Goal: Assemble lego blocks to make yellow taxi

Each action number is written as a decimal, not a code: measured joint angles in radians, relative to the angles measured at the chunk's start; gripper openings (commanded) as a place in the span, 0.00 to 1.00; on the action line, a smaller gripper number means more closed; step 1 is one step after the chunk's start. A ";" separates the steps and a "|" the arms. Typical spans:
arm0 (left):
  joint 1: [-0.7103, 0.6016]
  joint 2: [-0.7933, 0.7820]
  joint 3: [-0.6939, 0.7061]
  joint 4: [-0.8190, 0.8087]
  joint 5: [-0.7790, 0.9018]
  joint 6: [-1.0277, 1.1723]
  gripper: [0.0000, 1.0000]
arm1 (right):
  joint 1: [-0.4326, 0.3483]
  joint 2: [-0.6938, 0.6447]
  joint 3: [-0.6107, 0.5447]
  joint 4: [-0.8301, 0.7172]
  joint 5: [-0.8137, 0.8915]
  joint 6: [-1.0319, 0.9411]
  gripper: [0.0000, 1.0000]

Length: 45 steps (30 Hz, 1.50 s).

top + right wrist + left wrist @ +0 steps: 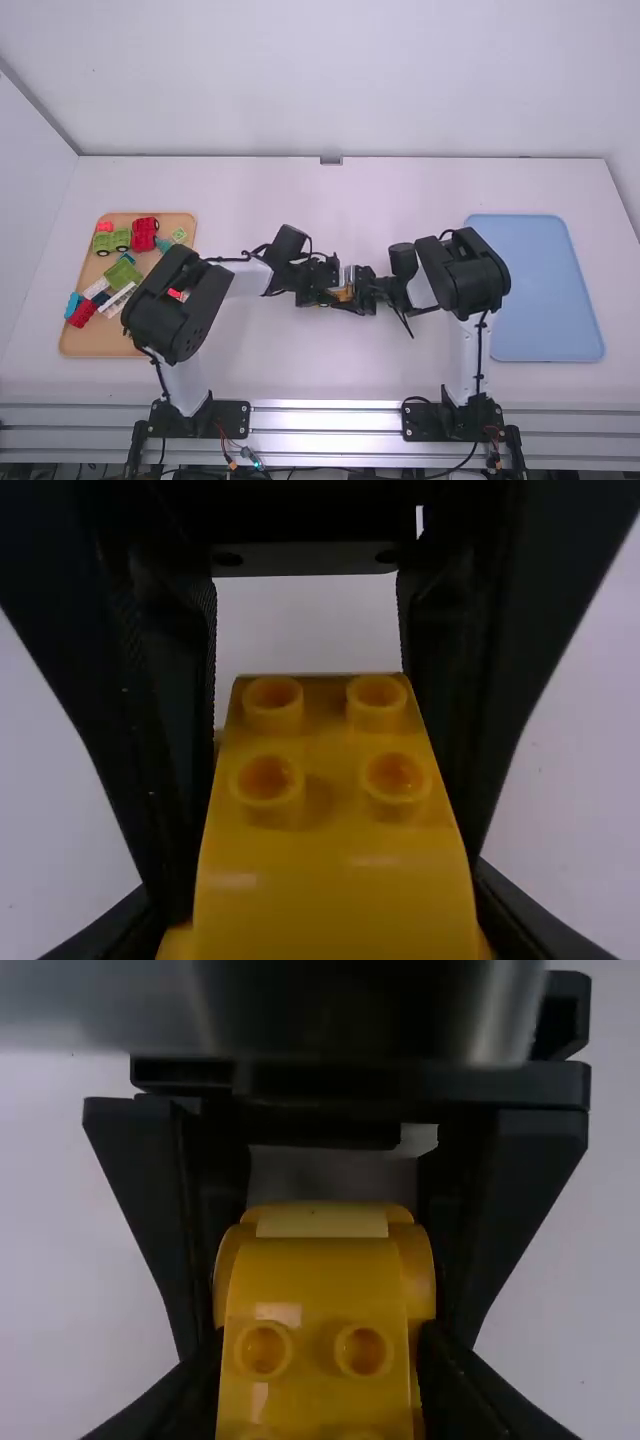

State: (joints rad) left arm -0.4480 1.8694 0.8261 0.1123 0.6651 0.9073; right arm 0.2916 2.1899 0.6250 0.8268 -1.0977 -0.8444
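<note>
Judging by its glossy moulded sides, we expect the yellow taxi piece [343, 293] to handle as something light and stiff, hard to crush but ready to slip or twist if we pull unevenly. It lies well to the right of the tan tray [90, 342], over the bench [300, 370]. The left pincer [320, 1345] has its fingers closed on the sides of the piece at the end nearer the tray; the right pincer [325, 900] pinches the end farther from it. We would keep to those flat flanks, leaving the studs free, and press squarely along the join, if there is one; we cannot tell whether this is one block or several.

From the high view we get the layout: loose coloured blocks, such as the green block [122, 274], lie on the tray, and the blue mat [545, 290] sits far to its right. There the arms hide much of our piece. The left wrist view gives us a rounded yellow face with two clear studs and a paler strip; the right wrist view shows four studs above a smooth curved slope.
</note>
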 measured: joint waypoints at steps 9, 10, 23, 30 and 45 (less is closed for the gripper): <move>0.037 -0.019 -0.001 -0.042 0.026 0.011 0.50 | 0.003 0.000 0.000 0.000 0.004 0.003 0.47; 0.047 -0.023 -0.001 -0.050 0.035 0.014 0.50 | 0.003 0.000 0.001 0.000 0.004 0.003 0.47; 0.343 -0.054 -0.008 -0.240 0.339 0.237 0.99 | 0.003 0.000 0.013 -0.018 0.005 0.003 0.47; 0.572 -0.080 -0.008 -0.126 0.454 0.153 0.99 | 0.003 0.000 0.011 0.057 0.023 0.053 0.44; 0.555 -0.080 -0.008 0.139 -0.341 -0.894 0.99 | -0.240 -0.499 -0.146 0.100 0.500 0.421 0.46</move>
State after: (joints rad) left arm 0.1070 1.7889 0.8181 0.2516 0.3237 0.0132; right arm 0.0521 1.6913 0.4789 0.9264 -0.5980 -0.4232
